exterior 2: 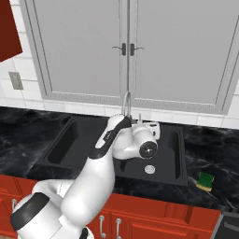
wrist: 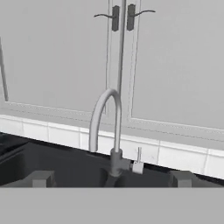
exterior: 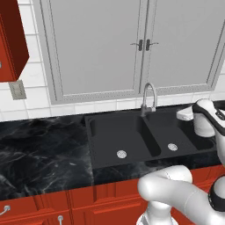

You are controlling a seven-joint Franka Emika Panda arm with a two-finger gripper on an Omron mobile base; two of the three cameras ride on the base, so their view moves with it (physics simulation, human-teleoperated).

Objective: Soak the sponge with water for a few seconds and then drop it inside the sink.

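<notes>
The yellow sponge with its green layer lies on the black counter, just right of the sink near the front edge. My gripper hangs over the right basin, well left of the sponge, and faces the silver gooseneck faucet at the back wall. Its two dark fingertips stand wide apart with nothing between them, so it is open. From the right base camera the gripper sits just in front of the faucet. No water runs from the spout. The black double sink has a round silver drain in each basin.
Black marbled countertop spreads to the left of the sink. Grey double doors with dark handles rise behind the faucet above a white tiled strip. A red wall cabinet hangs upper left. Red drawers run under the counter.
</notes>
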